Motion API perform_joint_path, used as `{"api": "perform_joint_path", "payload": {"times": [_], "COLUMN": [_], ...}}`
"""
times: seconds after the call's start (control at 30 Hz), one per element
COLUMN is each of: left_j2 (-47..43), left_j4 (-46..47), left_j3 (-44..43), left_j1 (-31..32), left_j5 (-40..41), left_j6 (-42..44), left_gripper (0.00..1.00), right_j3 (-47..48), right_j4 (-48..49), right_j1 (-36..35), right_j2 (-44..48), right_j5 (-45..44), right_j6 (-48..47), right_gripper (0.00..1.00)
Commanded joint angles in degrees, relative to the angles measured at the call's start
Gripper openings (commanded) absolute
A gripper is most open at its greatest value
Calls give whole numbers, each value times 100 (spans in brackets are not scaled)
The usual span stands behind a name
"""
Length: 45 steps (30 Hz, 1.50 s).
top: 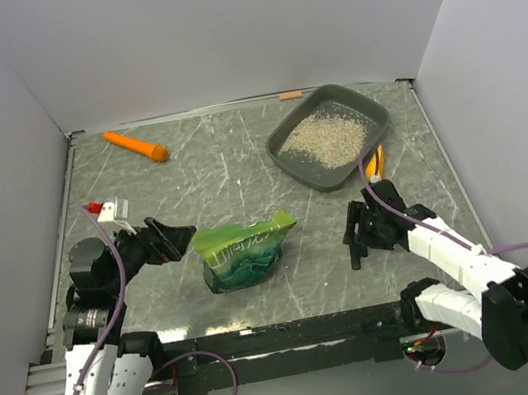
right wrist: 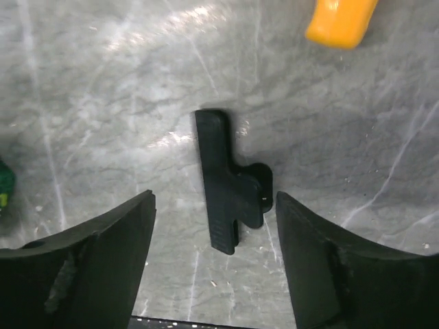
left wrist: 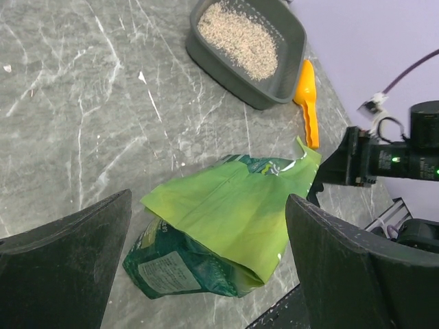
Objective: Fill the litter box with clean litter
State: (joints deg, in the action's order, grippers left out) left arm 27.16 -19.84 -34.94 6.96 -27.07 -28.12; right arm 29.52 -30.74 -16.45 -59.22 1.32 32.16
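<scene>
The dark grey litter box (top: 314, 179) stands at the back right of the table, with a patch of pale clean litter (top: 327, 136) in its bottom. The box (left wrist: 233, 82) and its litter (left wrist: 236, 38) show again at the top of the left wrist view. A green bag (top: 247, 249) stands upright in the middle. My left gripper (top: 175, 238) is open just left of the bag (left wrist: 233, 219), not touching it. My right gripper (top: 356, 235) is open low over the table, right of the bag. A black clip (right wrist: 226, 181) lies flat between its fingers (right wrist: 110, 247), apart from both.
An orange scoop (top: 373, 161) lies beside the box's near right wall; its end shows in the right wrist view (right wrist: 341, 20). A carrot-shaped orange object (top: 137, 146) lies at the back left. White walls close in the table on three sides.
</scene>
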Motion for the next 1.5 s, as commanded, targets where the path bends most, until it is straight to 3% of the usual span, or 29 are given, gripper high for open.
{"api": "perform_joint_path", "payload": {"times": [0.0,0.13,0.33,0.73,1.2,1.47], "left_j2": [132,543,1230,1600,1381,1678], "left_j4": [15,-326,-662,-433,-934,-233], "left_j3": [-144,-346,-444,-215,-171,4], "left_j1": [16,16,16,16,16,16], "left_j5": [96,299,-96,-1353,-1213,-1257], "left_j6": [-36,-176,-650,-1837,-2083,-2338], "left_gripper": [97,97,97,97,97,97], "right_j3": [238,808,1232,828,415,379], "right_j4": [139,-37,42,639,1061,1141], "right_j1": [54,54,54,54,54,54], "right_j2": [586,1140,1282,1220,1211,1246], "right_j5": [-123,-317,-194,149,281,377], "right_j6": [-166,-316,-571,-746,-878,-843], "right_gripper": [80,82,84,85,86,86]}}
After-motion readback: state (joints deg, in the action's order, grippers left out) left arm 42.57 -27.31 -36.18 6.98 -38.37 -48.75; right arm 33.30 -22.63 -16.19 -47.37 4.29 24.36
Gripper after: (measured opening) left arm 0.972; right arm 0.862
